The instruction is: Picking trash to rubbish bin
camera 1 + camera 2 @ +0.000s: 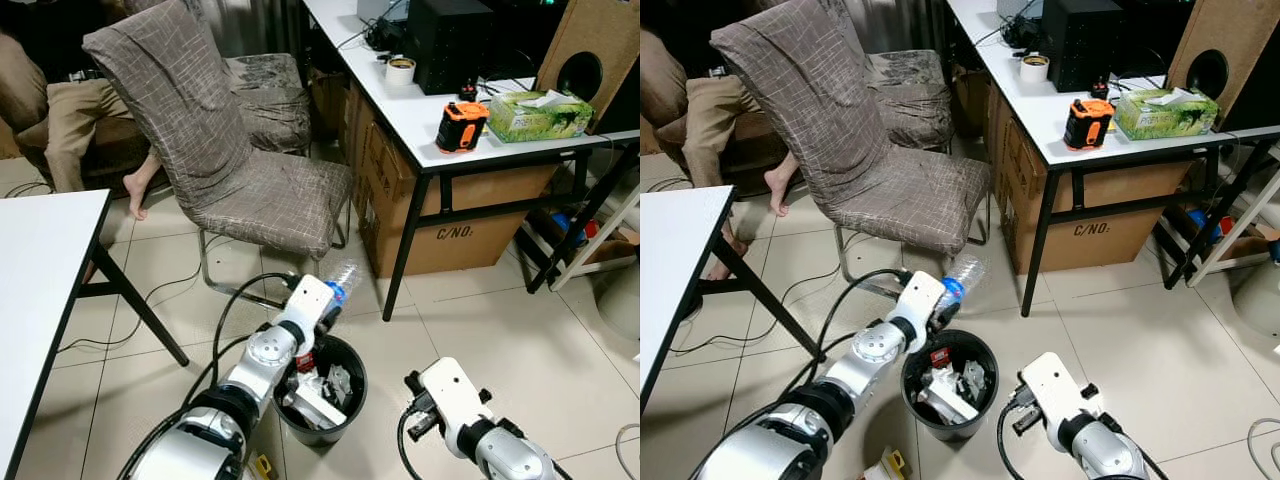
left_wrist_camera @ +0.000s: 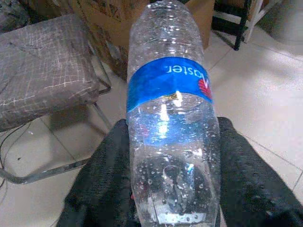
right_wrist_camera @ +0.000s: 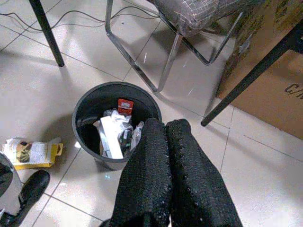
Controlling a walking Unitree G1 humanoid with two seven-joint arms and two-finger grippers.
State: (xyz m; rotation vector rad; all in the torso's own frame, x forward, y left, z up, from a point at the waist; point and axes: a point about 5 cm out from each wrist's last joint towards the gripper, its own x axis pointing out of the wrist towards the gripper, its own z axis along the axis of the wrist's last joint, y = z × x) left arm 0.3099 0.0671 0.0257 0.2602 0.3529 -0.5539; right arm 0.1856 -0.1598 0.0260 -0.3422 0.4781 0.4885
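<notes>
The left pincer (image 1: 335,297), clamped round the lower body of a light, crushable, wet-slick plastic water bottle (image 2: 171,118), holds it at the far rim of the black rubbish bin (image 1: 352,412), while the right pincer (image 3: 166,182) rests closed and empty.

Your head pair looks forward and down; both share the bin (image 1: 322,390) and chair (image 1: 855,140); left wrist sits close on the bottle (image 2: 171,118); right wrist looks down at the bin.

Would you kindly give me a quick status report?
Left end effector shut on water bottle, beside bin rim. Right end effector shut, empty. Nothing blocking.
</notes>
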